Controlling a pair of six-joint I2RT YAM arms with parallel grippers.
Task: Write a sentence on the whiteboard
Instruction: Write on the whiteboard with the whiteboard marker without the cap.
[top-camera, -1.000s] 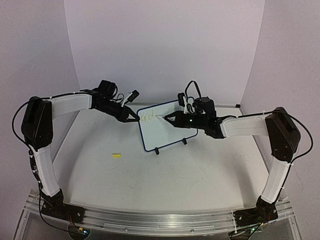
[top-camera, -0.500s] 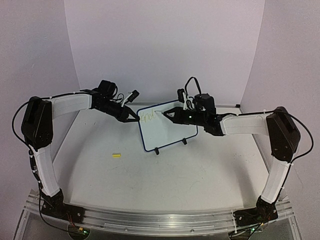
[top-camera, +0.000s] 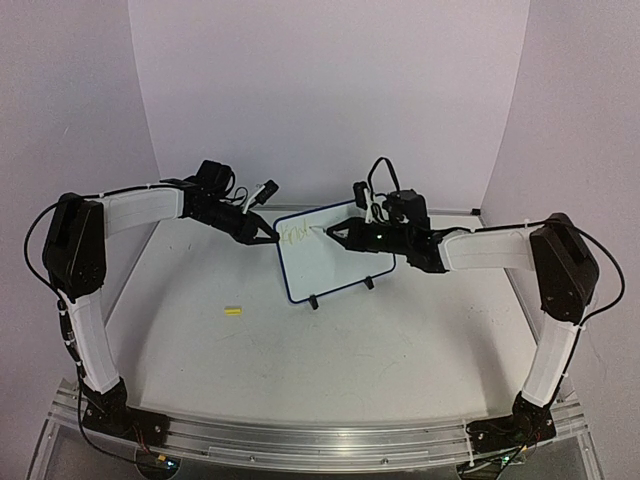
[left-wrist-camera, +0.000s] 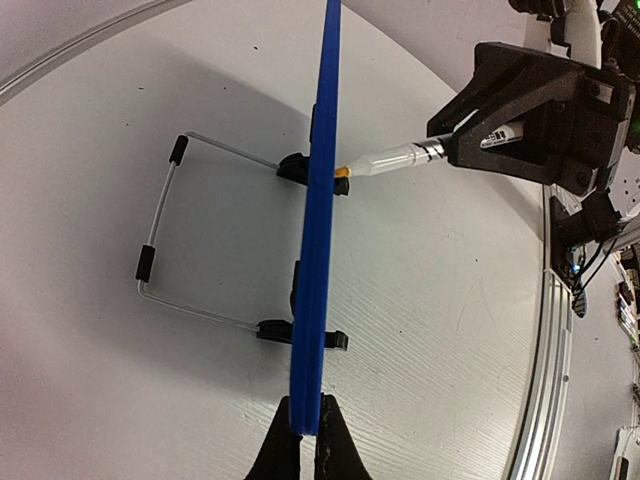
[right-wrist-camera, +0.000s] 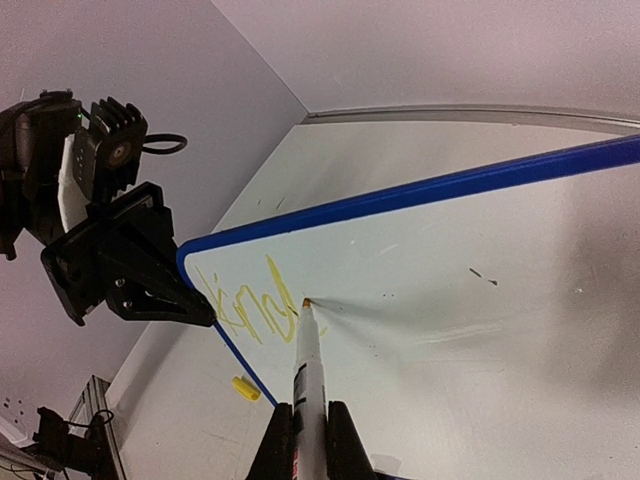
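The whiteboard (top-camera: 335, 262) stands tilted on the table, white with a blue rim (left-wrist-camera: 320, 230). My left gripper (top-camera: 268, 238) is shut on its upper left edge, and in the left wrist view the jaws (left-wrist-camera: 305, 428) pinch the rim edge-on. My right gripper (right-wrist-camera: 308, 430) is shut on a white marker (right-wrist-camera: 308, 365) whose yellow tip touches the board face (right-wrist-camera: 470, 290). The sentence (right-wrist-camera: 250, 305) is a few yellow letters near the top left corner, just left of the tip. It shows faintly from above (top-camera: 296, 234).
A yellow marker cap (top-camera: 233, 311) lies on the table left of the board, also seen below the board edge (right-wrist-camera: 244, 388). Behind the board are its wire stand (left-wrist-camera: 160, 235) and black clip feet (top-camera: 314, 302). Walls enclose the table's back and sides.
The right gripper lifted the marker tip a little up and left, then brought it back down onto the board beside the letters. The left arm and the board have not moved.
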